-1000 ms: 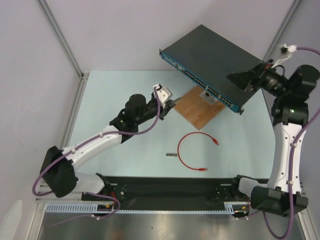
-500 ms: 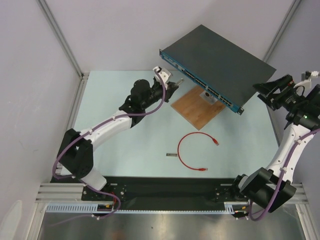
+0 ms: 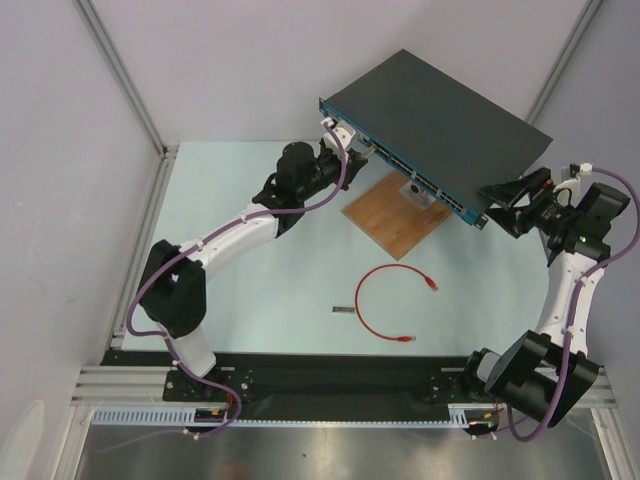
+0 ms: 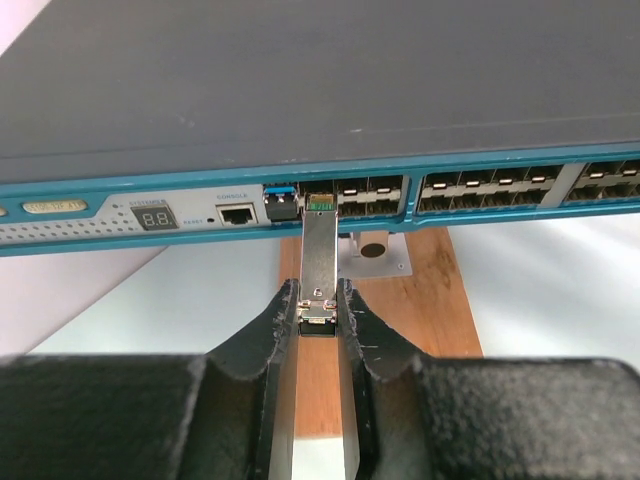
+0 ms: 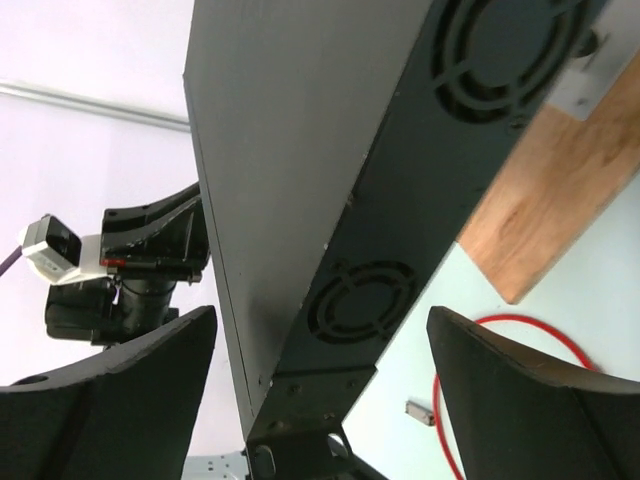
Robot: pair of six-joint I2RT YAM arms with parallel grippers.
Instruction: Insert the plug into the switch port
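Observation:
The switch, a dark box with a teal port face, stands raised on a bracket over the wooden board. My left gripper is shut on the plug, a slim silver module. In the left wrist view the gripper holds the plug by its rear end. The plug's front tip sits at the mouth of a port in the switch face, just right of a blue-tabbed module. My right gripper is open at the switch's right end. In the right wrist view its fingers straddle the vented side of the switch.
A wooden board lies under the switch with a metal bracket on it. A red cable loop and a small silver module lie on the table in front. White walls and frame posts stand close on both sides.
My left gripper has moved up and right with the plug to the switch's port face. My right arm has swung off the switch top down to its right end, jaws open.

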